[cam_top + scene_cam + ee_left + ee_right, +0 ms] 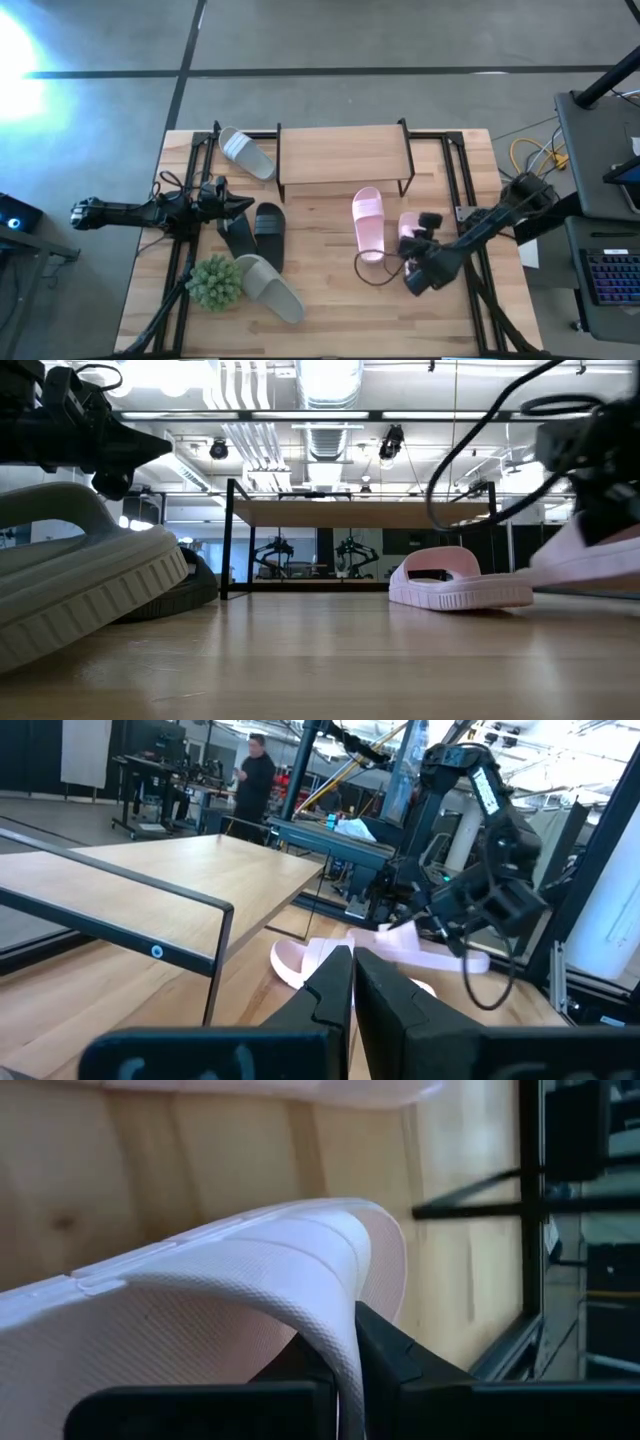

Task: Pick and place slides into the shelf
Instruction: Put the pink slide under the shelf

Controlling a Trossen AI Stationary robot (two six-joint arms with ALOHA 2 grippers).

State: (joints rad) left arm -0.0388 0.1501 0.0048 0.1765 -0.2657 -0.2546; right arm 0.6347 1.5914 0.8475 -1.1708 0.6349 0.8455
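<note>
Nearest, at five o'clock on the table, the right gripper pinches the wide strap of a pink slide, lifted at a tilt. It looks light, soft, flexible foam, best held by that strap. Its mate lies flat beside it. At nine o'clock, the left gripper hovers closed and empty. Farthest, at twelve o'clock, stands the shelf.

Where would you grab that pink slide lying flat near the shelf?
Probably by its wide strap. The pink slide lies sole down, and the strap arches clear of the footbed, leaving a gap for one finger. Come from above, near the open toe. The right end effector grips the other pink slide by its strap.
</note>
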